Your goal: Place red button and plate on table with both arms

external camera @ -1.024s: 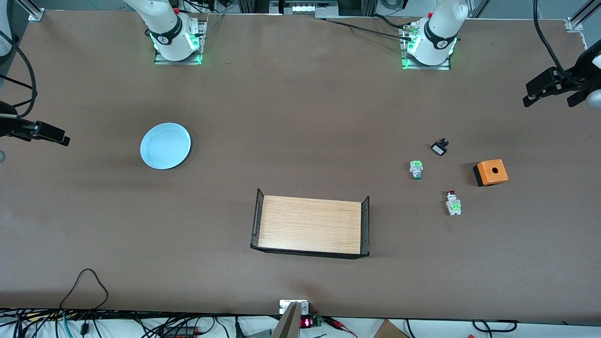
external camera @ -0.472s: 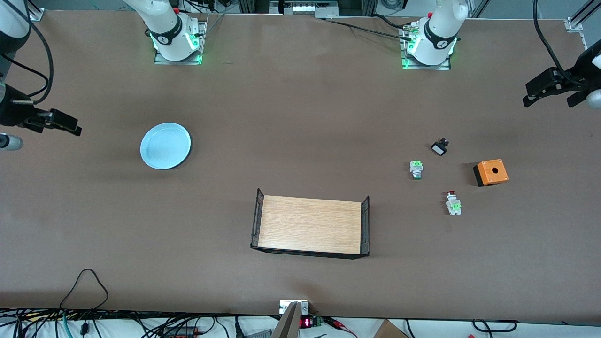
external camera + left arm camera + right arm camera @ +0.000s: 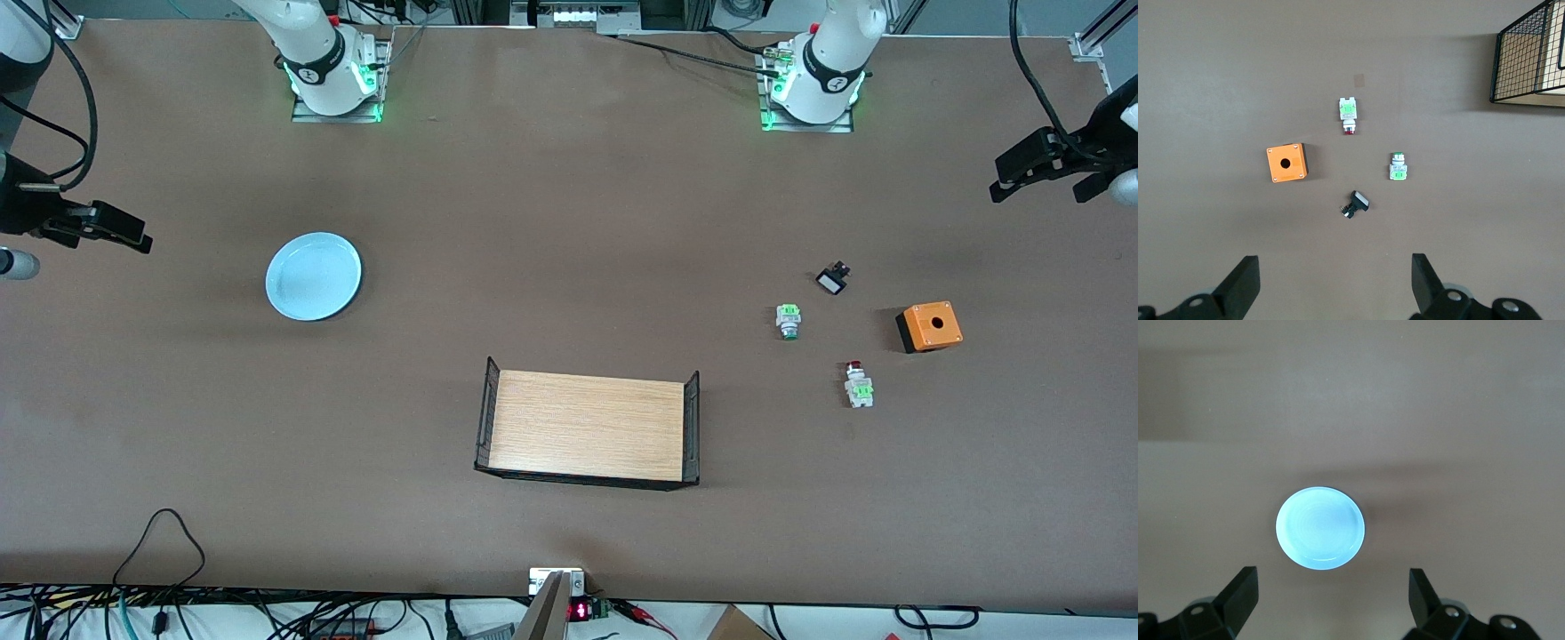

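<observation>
The pale blue plate [image 3: 313, 276] [image 3: 1319, 527] rests on the brown table [image 3: 569, 222] toward the right arm's end. My right gripper [image 3: 124, 233] [image 3: 1331, 580] hovers open and empty over the table's edge at that end, apart from the plate. The red button [image 3: 857, 384] [image 3: 1348, 115] lies on its side toward the left arm's end. My left gripper [image 3: 1009, 173] [image 3: 1335, 267] hangs open and empty over the table's edge there, well clear of the button.
A green-capped button [image 3: 788, 321] and a small black-and-white switch [image 3: 832, 279] lie farther from the front camera than the red button. An orange box [image 3: 929, 326] sits beside them. A light-wood tray [image 3: 589, 428] with black mesh ends stands mid-table, near the front.
My right gripper has shifted a little inward over the table, toward the plate and the bases' side. The left arm and all objects have stayed still.
</observation>
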Available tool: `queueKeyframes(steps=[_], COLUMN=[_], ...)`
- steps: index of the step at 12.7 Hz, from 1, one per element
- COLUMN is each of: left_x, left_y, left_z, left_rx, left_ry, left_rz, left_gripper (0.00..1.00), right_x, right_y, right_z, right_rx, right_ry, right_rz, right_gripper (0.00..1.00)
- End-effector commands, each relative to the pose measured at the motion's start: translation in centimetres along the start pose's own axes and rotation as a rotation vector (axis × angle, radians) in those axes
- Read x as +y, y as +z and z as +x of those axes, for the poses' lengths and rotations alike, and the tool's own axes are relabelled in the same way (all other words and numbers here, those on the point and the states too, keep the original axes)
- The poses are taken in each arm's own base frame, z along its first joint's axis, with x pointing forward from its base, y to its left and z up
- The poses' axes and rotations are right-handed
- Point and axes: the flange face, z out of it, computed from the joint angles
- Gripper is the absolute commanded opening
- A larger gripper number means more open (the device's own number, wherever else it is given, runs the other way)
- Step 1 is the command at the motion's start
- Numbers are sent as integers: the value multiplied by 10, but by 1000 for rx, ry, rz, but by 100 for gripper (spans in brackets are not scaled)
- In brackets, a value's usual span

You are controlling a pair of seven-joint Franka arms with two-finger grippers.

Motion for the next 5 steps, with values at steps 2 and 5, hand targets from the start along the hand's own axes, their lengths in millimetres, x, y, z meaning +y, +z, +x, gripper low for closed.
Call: queueKeyframes(steps=[2, 5], left_x=[1, 1], left_y=[-6, -6], left_z=[1, 1], left_rx=[-4, -3], left_ry=[-7, -6], left_rz=[23, 23], left_gripper=[100, 100], right_x=[0, -2], right_y=[-16, -16], right_z=[-5, -6], right_rx=[18, 17], right_ry=[-16, -21], right_rz=[-14, -13], right_gripper=[100, 100])
